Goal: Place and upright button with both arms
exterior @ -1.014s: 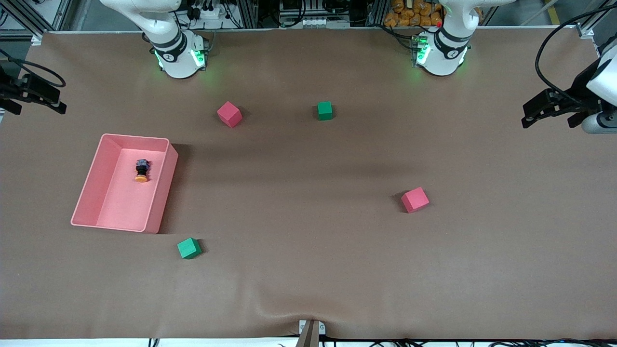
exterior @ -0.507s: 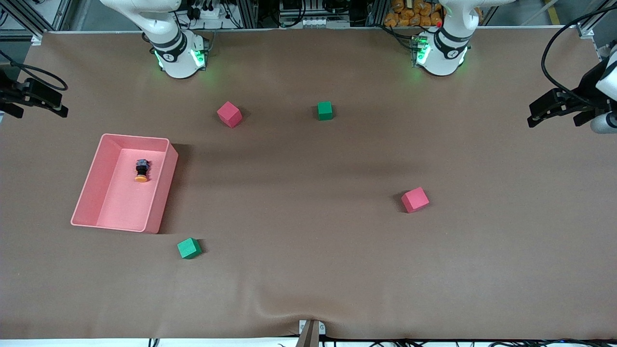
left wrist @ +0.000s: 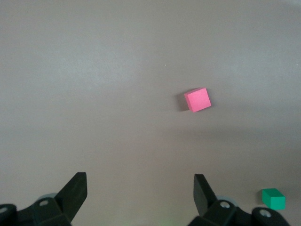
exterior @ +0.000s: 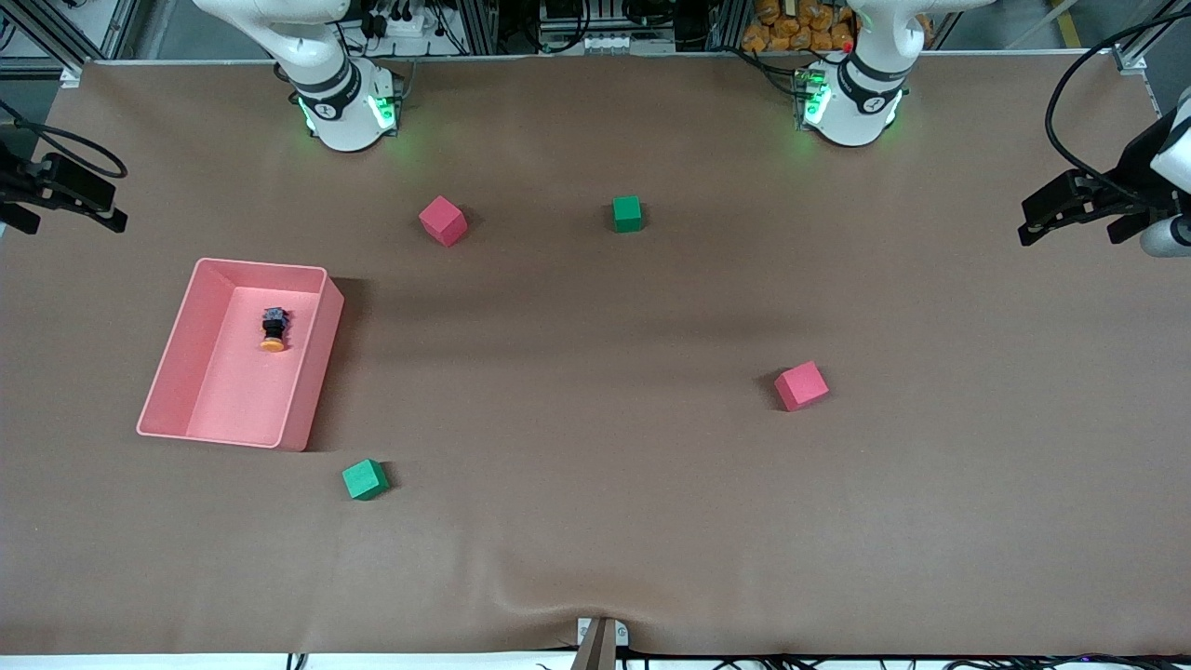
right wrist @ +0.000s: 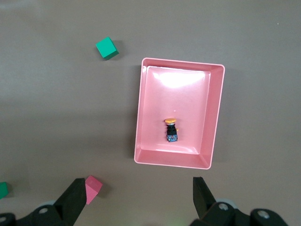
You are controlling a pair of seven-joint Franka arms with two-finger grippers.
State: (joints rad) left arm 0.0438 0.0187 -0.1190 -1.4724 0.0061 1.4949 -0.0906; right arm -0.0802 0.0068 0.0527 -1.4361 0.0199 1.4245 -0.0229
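Observation:
The button (exterior: 272, 330) lies on its side in the pink tray (exterior: 296, 368), orange cap toward the front camera, black body toward the bases. It also shows in the right wrist view (right wrist: 171, 129), inside the tray (right wrist: 140, 117). My right gripper (exterior: 93, 200) is open and empty, held high at the right arm's end of the table, apart from the tray. In its own view its jaws (right wrist: 139, 183) stand wide apart. My left gripper (exterior: 1051, 212) is open and empty at the left arm's end of the table; its jaws (left wrist: 139, 181) are spread over bare cloth.
Two pink cubes (exterior: 442, 221) (exterior: 800, 385) and two green cubes (exterior: 627, 213) (exterior: 365, 479) lie scattered on the brown cloth. The left wrist view shows a pink cube (left wrist: 197, 100) and a green cube (left wrist: 273, 198). The cloth bulges at the front edge (exterior: 558, 596).
My left gripper has stayed at the left arm's end of the table. My right gripper has shifted slightly. The button and cubes have not moved.

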